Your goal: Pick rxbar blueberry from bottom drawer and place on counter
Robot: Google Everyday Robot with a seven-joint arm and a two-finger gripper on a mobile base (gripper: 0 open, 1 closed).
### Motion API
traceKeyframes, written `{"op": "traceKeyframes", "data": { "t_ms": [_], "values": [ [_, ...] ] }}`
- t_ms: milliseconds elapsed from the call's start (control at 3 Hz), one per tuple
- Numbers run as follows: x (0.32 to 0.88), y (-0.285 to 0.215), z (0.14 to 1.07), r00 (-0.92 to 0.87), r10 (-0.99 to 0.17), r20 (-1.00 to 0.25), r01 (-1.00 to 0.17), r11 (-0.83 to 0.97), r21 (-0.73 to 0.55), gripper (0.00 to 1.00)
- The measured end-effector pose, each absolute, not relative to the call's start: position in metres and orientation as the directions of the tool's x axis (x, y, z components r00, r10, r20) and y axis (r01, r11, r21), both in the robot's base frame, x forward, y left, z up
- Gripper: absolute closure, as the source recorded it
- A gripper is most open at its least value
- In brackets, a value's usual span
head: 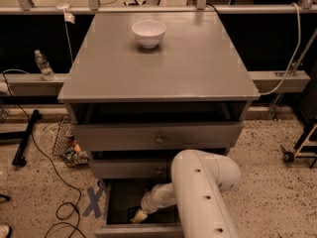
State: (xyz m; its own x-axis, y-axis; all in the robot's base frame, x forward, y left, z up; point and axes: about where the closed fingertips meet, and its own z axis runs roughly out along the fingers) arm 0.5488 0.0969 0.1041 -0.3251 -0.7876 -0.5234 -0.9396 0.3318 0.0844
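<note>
The bottom drawer (106,202) of the grey cabinet is pulled open, and its inside is dark. My white arm comes in from the lower right and reaches down into it. My gripper (138,215) sits low at the front left of the drawer's floor, with its pale tip near the front wall. I cannot make out the rxbar blueberry in the dark interior. The counter (158,68) is the glossy grey top above the drawers.
A white bowl (148,32) stands at the back of the counter. The two upper drawers (158,138) are partly open above my arm. Cables, a wire basket (67,145) and a water bottle (43,65) are on the left. A wheeled stand (297,148) is on the right.
</note>
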Motion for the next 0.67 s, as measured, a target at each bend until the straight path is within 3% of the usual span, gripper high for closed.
{"op": "traceKeyframes", "data": {
  "t_ms": [333,667],
  "values": [
    [0.5484,0.0986,0.1000,-0.323,-0.793,-0.516,-0.938,0.342,0.062,0.00],
    [0.5486,0.0986,0.0986,-0.322,-0.795,-0.515,-0.936,0.348,0.048,0.18]
  ]
}}
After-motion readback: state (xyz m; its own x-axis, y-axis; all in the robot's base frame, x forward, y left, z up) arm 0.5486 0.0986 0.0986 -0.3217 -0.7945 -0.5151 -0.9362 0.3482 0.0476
